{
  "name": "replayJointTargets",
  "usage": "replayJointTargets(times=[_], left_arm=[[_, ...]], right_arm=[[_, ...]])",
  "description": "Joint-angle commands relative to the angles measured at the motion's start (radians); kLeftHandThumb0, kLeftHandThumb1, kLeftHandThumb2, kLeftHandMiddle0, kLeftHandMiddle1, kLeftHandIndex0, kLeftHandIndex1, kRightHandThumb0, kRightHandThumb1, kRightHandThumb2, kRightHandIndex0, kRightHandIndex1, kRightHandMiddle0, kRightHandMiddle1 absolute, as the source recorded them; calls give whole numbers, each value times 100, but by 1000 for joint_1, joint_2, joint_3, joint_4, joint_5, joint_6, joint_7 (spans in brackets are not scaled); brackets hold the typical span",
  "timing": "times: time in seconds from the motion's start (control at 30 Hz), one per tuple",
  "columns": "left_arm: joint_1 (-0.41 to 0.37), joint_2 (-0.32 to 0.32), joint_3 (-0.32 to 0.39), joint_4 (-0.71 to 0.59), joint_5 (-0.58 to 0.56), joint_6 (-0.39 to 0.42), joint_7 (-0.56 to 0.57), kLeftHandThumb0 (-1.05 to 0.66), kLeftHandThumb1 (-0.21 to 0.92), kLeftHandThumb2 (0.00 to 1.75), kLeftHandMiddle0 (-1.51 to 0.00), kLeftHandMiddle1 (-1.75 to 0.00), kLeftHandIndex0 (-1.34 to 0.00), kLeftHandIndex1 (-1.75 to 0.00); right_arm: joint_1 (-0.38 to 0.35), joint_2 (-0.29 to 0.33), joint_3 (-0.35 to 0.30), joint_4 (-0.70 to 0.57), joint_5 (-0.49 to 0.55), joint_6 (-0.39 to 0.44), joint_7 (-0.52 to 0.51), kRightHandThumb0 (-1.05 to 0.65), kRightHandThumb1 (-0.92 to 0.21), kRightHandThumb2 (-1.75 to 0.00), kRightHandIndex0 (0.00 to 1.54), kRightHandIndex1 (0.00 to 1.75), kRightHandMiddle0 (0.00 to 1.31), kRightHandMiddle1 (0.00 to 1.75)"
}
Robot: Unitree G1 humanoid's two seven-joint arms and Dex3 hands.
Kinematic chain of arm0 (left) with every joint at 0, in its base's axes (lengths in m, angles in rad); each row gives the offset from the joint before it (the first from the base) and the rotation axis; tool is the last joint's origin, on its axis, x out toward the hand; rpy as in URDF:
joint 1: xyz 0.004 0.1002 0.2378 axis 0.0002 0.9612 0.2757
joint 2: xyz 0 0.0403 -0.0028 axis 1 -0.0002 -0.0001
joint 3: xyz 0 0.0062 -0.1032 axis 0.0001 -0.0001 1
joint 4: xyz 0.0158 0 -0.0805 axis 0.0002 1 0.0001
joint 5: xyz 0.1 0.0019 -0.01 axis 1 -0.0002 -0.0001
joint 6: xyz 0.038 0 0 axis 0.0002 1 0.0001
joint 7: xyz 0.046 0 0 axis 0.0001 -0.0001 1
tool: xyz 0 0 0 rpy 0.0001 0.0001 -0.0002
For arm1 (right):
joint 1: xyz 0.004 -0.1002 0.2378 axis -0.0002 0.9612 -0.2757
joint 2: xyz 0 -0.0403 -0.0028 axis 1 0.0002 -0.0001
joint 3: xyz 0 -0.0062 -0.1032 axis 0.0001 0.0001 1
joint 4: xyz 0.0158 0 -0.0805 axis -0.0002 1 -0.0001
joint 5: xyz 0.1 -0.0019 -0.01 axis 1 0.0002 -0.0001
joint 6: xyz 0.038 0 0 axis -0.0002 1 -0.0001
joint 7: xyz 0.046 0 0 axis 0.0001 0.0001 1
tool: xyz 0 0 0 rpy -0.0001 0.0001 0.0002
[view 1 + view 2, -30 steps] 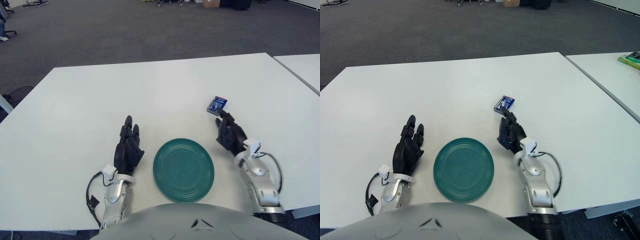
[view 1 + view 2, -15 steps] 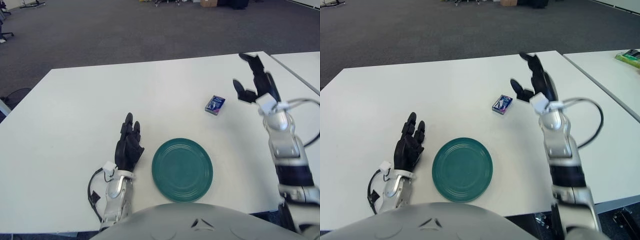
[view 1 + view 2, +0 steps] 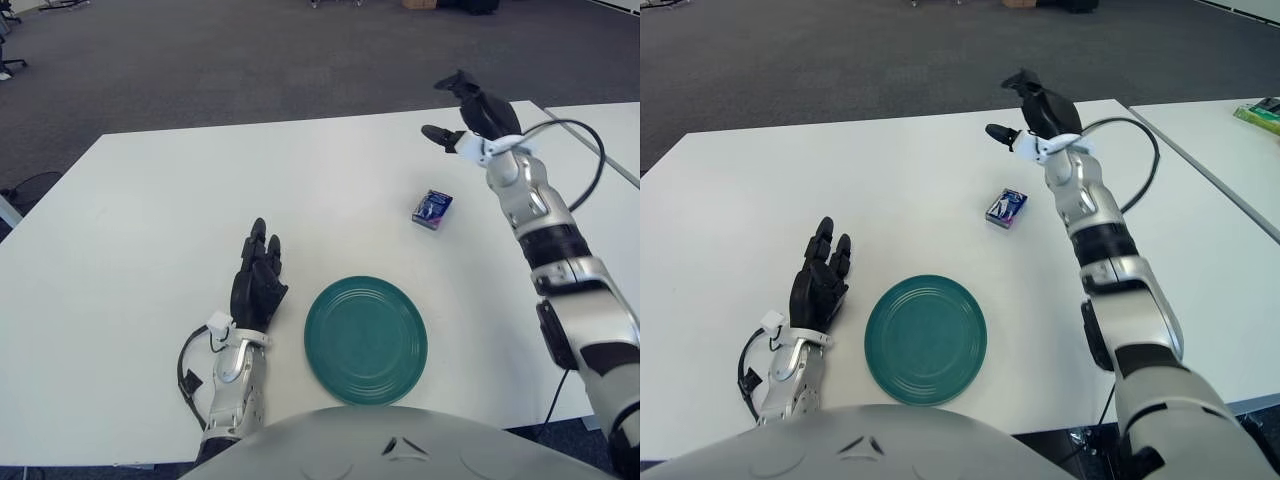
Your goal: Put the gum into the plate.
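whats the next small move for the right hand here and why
Probably lower the right hand toward the gum: it is raised beyond the pack with fingers spread, holding nothing, while the gum lies on the table, outside the plate. The left hand shows left of the plate.

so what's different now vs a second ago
The right hand has lifted off from beside the gum and swung up and away over the table's far edge, fingers spread, holding nothing. The gum stays on the table, ungrasped. The left hand and the green plate have stayed put.
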State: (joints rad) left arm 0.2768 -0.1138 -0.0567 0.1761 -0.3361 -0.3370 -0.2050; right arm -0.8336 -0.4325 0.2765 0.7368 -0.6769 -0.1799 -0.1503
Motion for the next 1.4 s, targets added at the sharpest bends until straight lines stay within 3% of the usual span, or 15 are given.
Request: replayJointTargets(times=[0.0,0.27,0.5,0.6,0.93,1.37], left_arm=[[23,-58,13,120,-21,11,-16,-105,92,100,0,0,0,-18],[26,-59,12,120,-20,3,-24,-105,92,100,0,0,0,-18],[40,-64,12,108,-36,12,-37,-105,92,100,0,0,0,-19],[44,-65,11,104,-37,11,-42,-105,92,100,0,0,0,-19],[53,-69,1,88,-18,13,-24,-105,92,101,0,0,0,-18],[55,-74,4,88,-36,19,-37,-105,92,100,0,0,0,-18]], right_arm=[[-97,40,94,205,-74,-38,-53,-78,-92,-55,46,9,10,99],[-135,110,169,430,-85,-60,-105,-76,-92,-54,47,9,9,100],[-93,127,187,508,-59,-64,-76,-73,-92,-55,49,10,7,99],[-79,132,194,523,-55,-63,-72,-72,-92,-55,50,10,6,99],[65,145,253,553,-73,-70,-104,-70,-92,-52,56,12,3,96],[125,114,314,541,-90,-56,-113,-68,-92,-51,51,8,0,86]])
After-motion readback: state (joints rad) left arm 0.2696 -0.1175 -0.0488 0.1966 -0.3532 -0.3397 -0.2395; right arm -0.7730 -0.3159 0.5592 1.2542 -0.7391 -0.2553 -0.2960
